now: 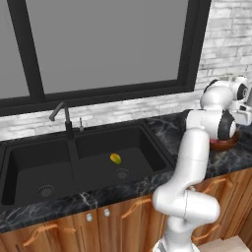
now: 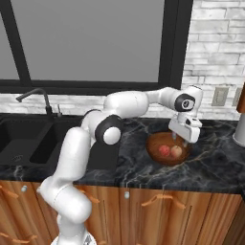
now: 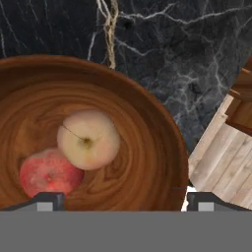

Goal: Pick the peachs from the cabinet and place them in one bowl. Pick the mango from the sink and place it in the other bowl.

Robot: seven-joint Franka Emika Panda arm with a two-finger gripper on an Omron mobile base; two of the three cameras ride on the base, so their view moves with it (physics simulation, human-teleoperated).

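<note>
Two peachs lie side by side in the dark wooden bowl [image 2: 152,143], a reddish peach [image 2: 164,150] and a paler peach [image 2: 176,151]. My gripper [image 2: 179,139] hangs just above them, open, with nothing between its fingers. In the hand view the pale peach [image 3: 88,139] leans against the red peach [image 3: 49,172] inside the bowl [image 3: 147,108], and the gripper [image 3: 127,202] is off to one side of them with its tips far apart. The mango [image 1: 115,158] rests in the right basin of the black sink [image 1: 147,147], near the drain. The bowl [image 1: 227,143] peeks out behind my arm. The cabinet is in view.
A thin dark faucet [image 1: 61,115] stands behind the sink's divider. Black marble counter [image 2: 210,167] surrounds the bowl. A pale thing [image 2: 239,129] is cut off at the right edge; I cannot tell whether it is the other bowl. Wooden doors run below the counter.
</note>
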